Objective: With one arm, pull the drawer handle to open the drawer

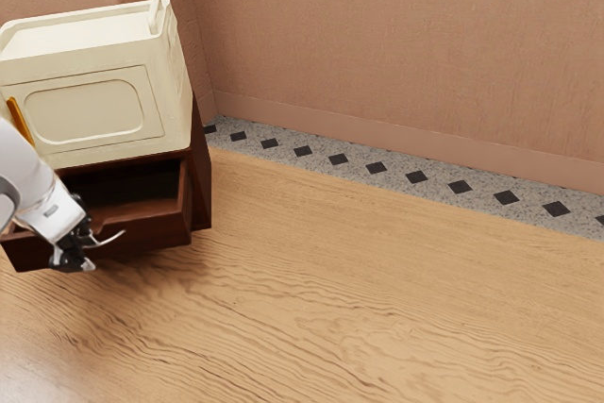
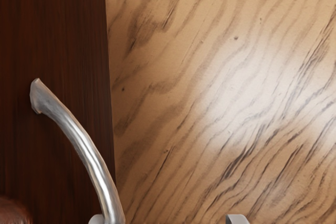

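pulling sideways could bind the open drawer (image 1: 156,231), lower left of the exterior view; the claw (image 2: 167,220) is spread, so the handle (image 2: 86,145) might slip free.  a skewed tug would worsen both.

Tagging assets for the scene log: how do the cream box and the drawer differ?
- Colour: cream box pale; drawer dark reddish brown.
- Front: box has a rounded-corner panel outline; drawer carries a curved metal handle.
- Place: box sits on top of the cabinet; drawer juts out below it, open, interior visible.
Shared: both fronts face roughly the same way.
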{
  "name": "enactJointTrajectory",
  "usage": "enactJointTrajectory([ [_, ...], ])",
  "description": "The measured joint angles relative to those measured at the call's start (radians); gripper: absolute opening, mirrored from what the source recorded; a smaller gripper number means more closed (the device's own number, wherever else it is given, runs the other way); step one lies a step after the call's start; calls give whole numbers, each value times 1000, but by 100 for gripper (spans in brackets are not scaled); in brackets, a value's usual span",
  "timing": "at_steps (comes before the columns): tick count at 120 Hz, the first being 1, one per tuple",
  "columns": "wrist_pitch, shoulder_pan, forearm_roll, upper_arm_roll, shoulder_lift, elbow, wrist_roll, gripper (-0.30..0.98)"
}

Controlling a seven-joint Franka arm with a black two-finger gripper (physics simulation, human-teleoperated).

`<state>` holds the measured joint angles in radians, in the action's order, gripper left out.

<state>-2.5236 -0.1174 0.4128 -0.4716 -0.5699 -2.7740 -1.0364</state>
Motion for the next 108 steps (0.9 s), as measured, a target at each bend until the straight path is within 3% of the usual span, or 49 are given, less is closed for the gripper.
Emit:
enactJointTrajectory([
  [69,37,6,1,3,-38,-6,-1,28],
  [85,53,26,6,42,-93,-1,-1,30],
  [108,204,-75,-6,-11,-9,231,15,51],
])
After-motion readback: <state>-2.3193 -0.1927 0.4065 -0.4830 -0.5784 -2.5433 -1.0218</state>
